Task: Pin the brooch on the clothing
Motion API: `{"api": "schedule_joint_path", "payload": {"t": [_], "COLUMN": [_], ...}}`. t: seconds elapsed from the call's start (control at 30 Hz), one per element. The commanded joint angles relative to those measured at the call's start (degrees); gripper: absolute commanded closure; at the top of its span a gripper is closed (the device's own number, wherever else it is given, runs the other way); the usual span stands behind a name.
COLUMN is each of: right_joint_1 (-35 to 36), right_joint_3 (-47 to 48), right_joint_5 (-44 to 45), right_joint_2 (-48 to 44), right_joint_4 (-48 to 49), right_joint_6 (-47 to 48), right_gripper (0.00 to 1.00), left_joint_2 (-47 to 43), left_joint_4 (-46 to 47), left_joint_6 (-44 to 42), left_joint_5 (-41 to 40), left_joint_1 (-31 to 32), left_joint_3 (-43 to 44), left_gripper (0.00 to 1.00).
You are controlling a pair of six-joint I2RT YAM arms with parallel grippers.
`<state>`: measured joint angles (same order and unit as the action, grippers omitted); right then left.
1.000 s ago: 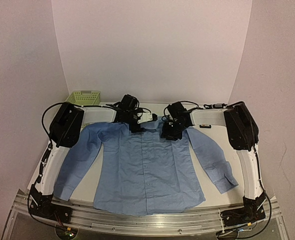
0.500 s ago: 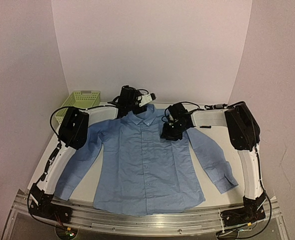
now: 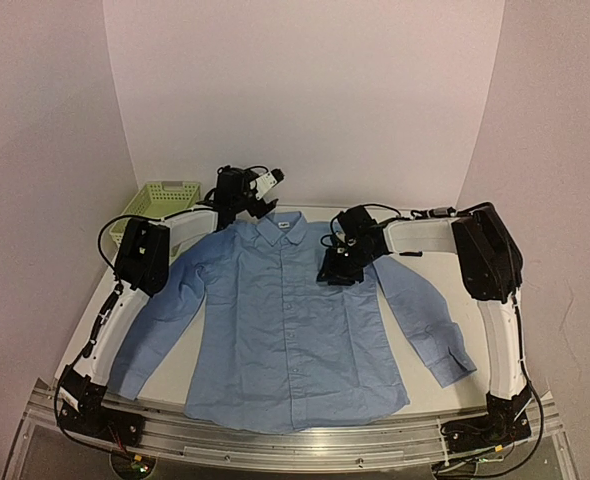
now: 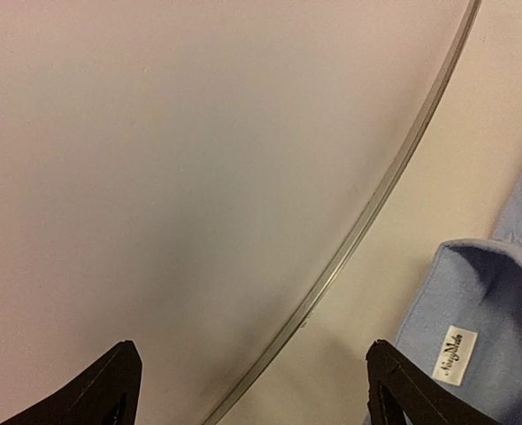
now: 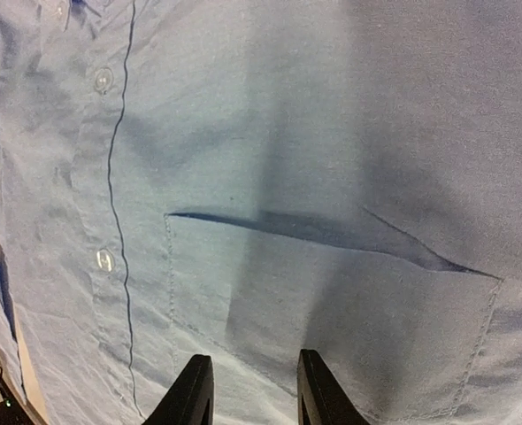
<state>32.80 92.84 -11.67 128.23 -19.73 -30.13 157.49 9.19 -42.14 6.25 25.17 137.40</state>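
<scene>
One piece of writing is seen, on a small white label (image 4: 453,355) sewn inside the collar (image 4: 473,292) of the light blue shirt (image 3: 295,320). In the left wrist view a single short line of dark, slanted script is printed on it, running up along the label. The line appears to begin with a capital N, but the letters are too small and soft to be read with certainty. From the top external view the same label (image 3: 284,226) is seen only as a pale patch, with no lettering made out.
</scene>
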Motion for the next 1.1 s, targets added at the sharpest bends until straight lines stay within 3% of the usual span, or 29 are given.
{"api": "schedule_joint_path", "payload": {"t": [0.0,0.13,0.27,0.37,0.47,0.63,0.8,0.97,1.07], "right_joint_1": [-0.24,-2.92,-5.18,-5.49,-6.16,-7.74,-9.01,-10.41,-10.86], "right_joint_3": [5.25,9.49,12.80,16.60,21.09,28.81,34.27,34.08,34.02], "right_joint_5": [-2.56,1.45,8.86,12.28,15.80,17.82,20.61,23.41,23.55], "right_joint_2": [-5.31,-5.46,-2.39,1.91,6.83,13.80,18.67,18.39,18.14], "right_joint_4": [-0.96,-1.01,-0.93,-0.92,-0.88,-0.14,0.22,0.42,0.53], "right_joint_6": [0.09,-0.83,-1.19,0.53,1.29,2.44,2.48,1.75,2.59], "right_gripper": [0.66,0.67,0.70,0.72,0.75,0.80,0.84,0.89,0.90], "left_joint_2": [-8.22,-17.01,-29.06,-33.28,-31.82,-25.25,-23.45,-16.39,-14.34], "left_joint_4": [-6.81,-20.14,-27.53,-30.99,-32.07,-35.12,-32.50,-32.40,-30.81], "left_joint_6": [7.94,7.26,0.09,-3.01,-2.27,-0.61,-2.73,1.65,1.70], "left_joint_5": [7.21,10.68,13.97,13.47,10.79,9.29,7.75,3.85,2.40], "left_joint_1": [0.93,0.93,0.81,-0.26,-2.17,-4.39,-5.13,-8.62,-9.15], "left_joint_3": [2.09,-2.44,-21.74,-30.36,-31.57,-25.01,-27.71,-17.75,-17.02], "left_gripper": [0.12,0.30,0.55,0.73,0.80,0.96,1.00,1.00,1.00]}}
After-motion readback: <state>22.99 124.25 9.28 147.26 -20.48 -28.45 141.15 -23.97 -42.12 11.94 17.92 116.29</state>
